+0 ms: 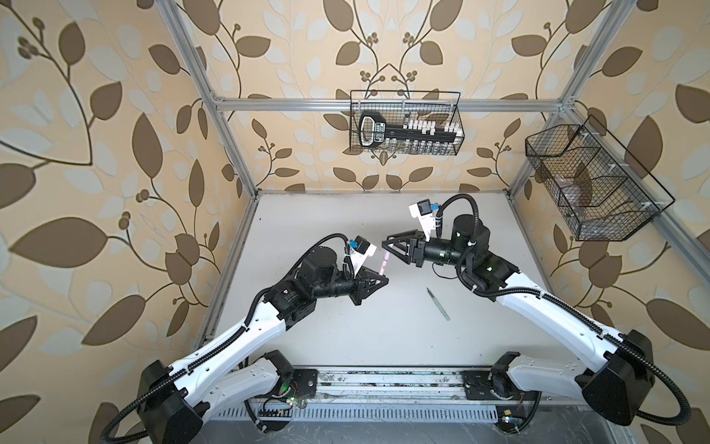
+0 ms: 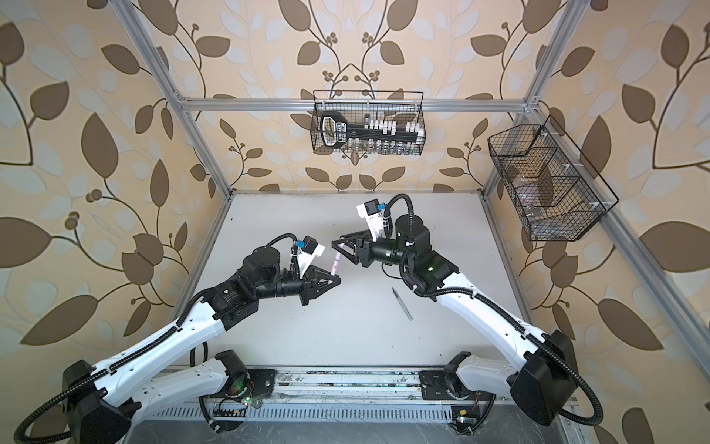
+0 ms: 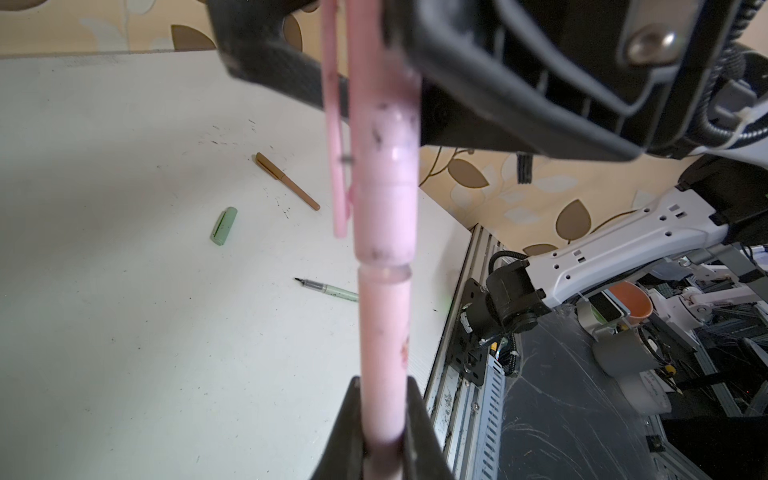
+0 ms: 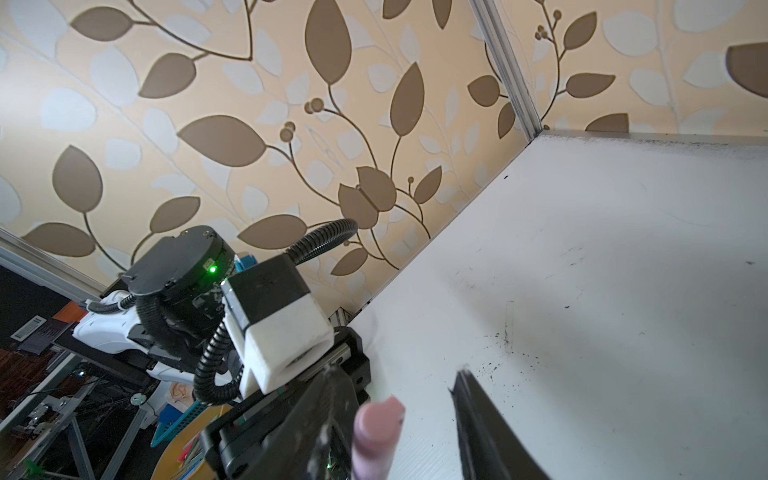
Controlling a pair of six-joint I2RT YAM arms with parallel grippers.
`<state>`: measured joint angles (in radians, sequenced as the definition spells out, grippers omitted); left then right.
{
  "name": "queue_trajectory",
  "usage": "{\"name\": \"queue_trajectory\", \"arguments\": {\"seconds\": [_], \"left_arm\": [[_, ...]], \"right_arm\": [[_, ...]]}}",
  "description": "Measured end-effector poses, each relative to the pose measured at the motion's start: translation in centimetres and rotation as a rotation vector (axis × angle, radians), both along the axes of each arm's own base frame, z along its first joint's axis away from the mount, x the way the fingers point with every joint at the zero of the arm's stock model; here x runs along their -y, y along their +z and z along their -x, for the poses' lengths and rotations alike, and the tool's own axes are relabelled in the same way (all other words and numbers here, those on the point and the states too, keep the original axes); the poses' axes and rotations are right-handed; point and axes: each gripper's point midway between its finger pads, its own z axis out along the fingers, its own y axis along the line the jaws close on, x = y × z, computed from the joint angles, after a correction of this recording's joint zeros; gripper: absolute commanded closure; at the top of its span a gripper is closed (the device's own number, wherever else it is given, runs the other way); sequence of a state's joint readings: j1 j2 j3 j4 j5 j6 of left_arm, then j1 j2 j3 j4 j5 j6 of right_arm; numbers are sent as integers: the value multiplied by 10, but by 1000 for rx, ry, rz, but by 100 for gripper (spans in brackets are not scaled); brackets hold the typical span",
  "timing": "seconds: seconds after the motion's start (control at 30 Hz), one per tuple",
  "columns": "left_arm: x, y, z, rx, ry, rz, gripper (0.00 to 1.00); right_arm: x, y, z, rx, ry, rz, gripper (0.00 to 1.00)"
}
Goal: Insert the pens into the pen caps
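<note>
Pink pen (image 3: 384,353) clamped in left gripper (image 1: 380,281), pink cap (image 3: 384,187) on its tip; we see right gripper (image 1: 385,243) jaws apart around cap end, not clenched.

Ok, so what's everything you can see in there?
table: one, white, cell floor
pink pen: one, pale pink, held up above table
pink cap: one, pale pink, on that pen's end
green pen: one, pale green, uncapped, on table
green cap: one, pale green, loose on table
brown pen: one, brown, capped, on table
back basket: one, black wire, back rail
side basket: one, black wire, right rail
left gripper: one, black, shut on pink pen
right gripper: one, black, open around pink cap
</note>
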<state>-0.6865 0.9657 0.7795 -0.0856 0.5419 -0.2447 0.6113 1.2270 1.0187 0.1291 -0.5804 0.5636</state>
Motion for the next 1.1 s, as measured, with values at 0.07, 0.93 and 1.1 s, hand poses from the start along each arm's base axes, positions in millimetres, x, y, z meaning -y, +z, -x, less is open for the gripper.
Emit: {"name": "queue_trajectory", "arguments": {"seconds": [0.07,0.93,1.1], "left_arm": [[0,0,0,0,0,0,100],[-9,-14,-16,68,73,-101,100],[-8,-12,-26,109,82,-159,100]], "right_arm": [[0,2,0,3,-1,-2,50],[-2,-4,-3,-7,-5,33,93],[-1,-2,-8,23,-34,48,100]]}}
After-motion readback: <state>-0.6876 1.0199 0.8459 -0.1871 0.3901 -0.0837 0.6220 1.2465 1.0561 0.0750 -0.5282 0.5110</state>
